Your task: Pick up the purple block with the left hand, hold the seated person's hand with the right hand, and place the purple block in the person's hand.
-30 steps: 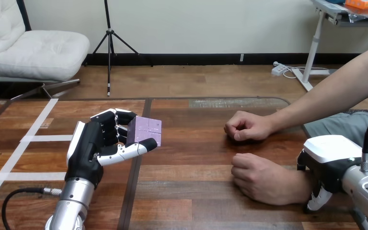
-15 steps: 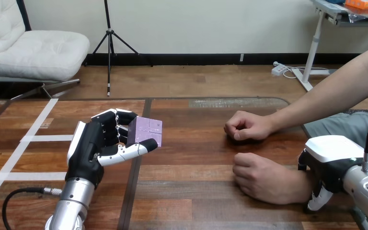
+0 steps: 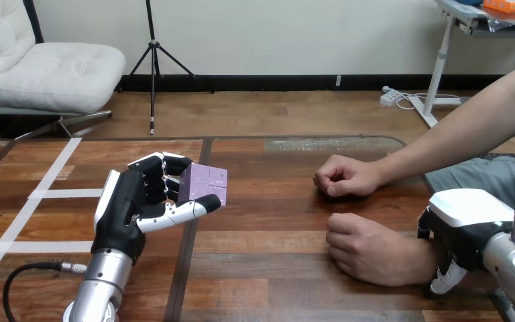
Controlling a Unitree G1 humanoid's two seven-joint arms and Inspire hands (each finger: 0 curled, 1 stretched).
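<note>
Left hand has the purple block clamped between curled fingers and thumb, over the left side of the worktop. Across on the right, the right hand sits against the wrist of the person's nearer hand, a closed fist on the wood. Whether it actually grips, I cannot tell. The person's farther hand rests fisted just beyond.
</note>
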